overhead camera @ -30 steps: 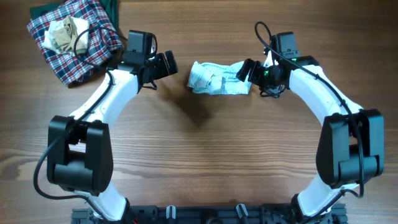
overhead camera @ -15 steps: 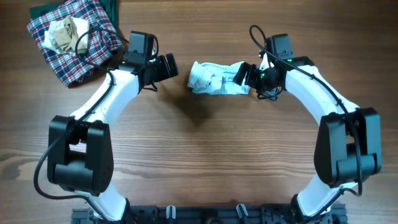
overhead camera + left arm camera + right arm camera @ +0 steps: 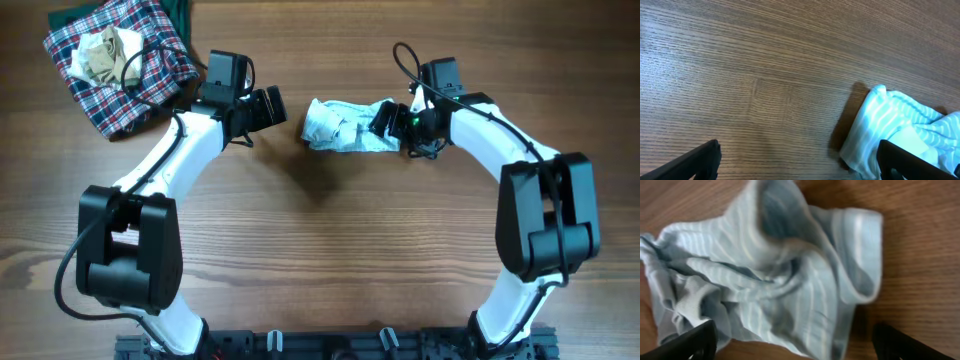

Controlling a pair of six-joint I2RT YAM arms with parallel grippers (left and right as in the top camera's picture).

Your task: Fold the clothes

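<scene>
pale blue-white striped pants (image 3: 343,127) sit crumpled in a loose bunch on the wooden table (image 3: 330,230), upper-centre, between the two arms. not flat, not folded, fabric rumpled with a ribbed hem curled over at one end. right gripper (image 3: 386,119) is at the bunch's right end, jaws spread wide, nothing grasped. in the right wrist view the pants (image 3: 775,275) fill most of the frame and the lower edge of the fabric lies in the gap between the two black fingers (image 3: 695,342) of the right gripper (image 3: 792,330); can't tell whether the tips actually touch the cloth. left gripper (image 3: 271,106) is just off the bunch's left end, apart from it, also spread wide and empty. the left wrist view shows bare wood between its fingers (image 3: 695,160), with the pants (image 3: 890,125) just by the right-hand finger – contact can't be judged there. far-left top corner: red, navy and white plaid cloth (image 3: 140,80) in a heap, small beige cloth (image 3: 100,55) wadded on top of it, dark green fabric (image 3: 180,15) sticking out behind – all well apart from the pants.
</scene>
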